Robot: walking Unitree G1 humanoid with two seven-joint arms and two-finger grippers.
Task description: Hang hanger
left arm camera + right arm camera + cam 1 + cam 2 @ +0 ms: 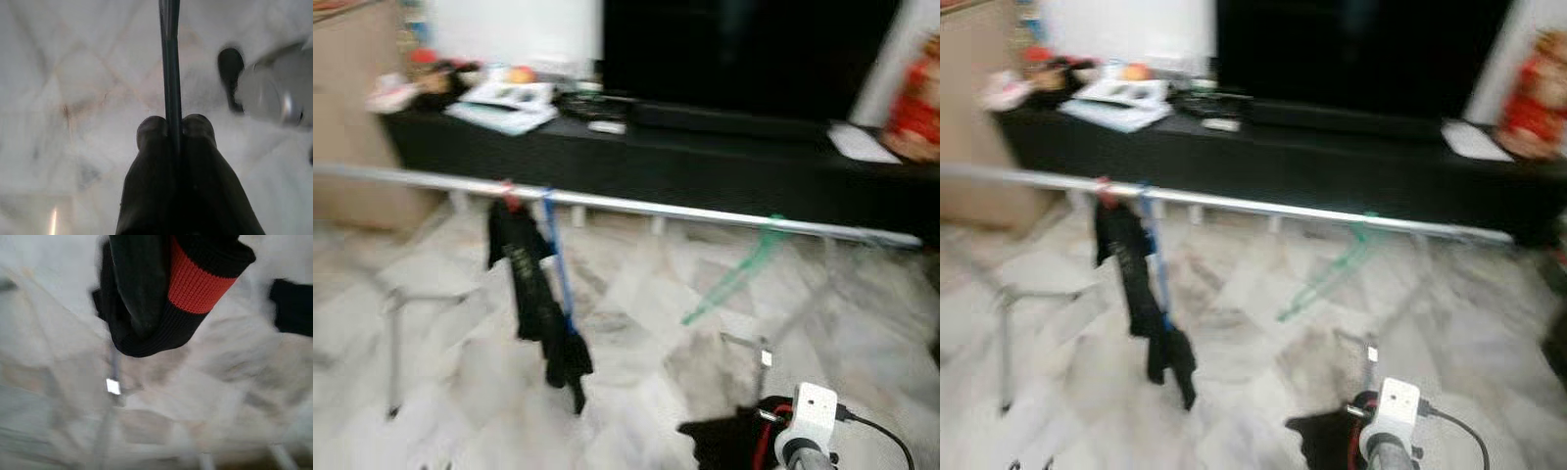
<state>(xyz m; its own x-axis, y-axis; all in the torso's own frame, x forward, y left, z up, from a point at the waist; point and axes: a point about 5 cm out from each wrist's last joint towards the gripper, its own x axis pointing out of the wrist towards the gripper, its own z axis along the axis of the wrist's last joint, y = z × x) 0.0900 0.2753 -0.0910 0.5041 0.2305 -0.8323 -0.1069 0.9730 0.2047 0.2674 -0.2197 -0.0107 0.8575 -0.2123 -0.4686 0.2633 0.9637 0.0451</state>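
Note:
A silver clothes rail (636,204) runs across the room. On it hang a red hanger carrying a black garment (533,294), a blue hanger beside it, and further right a bare green hanger (744,269). My right arm (808,421) is low at the front, and its gripper (146,318) is shut on a black garment with a red band (195,279), which droops over the floor. In the left wrist view my left gripper (174,128) is shut on a thin dark bar (169,58) that sticks out past its fingertips over the marble floor.
Behind the rail, a long black TV bench (705,162) holds a dark screen (744,49), papers (504,103) and a red figure (915,98). The rail's thin legs (393,343) stand on the floor at left. A beige cabinet (352,117) is at far left.

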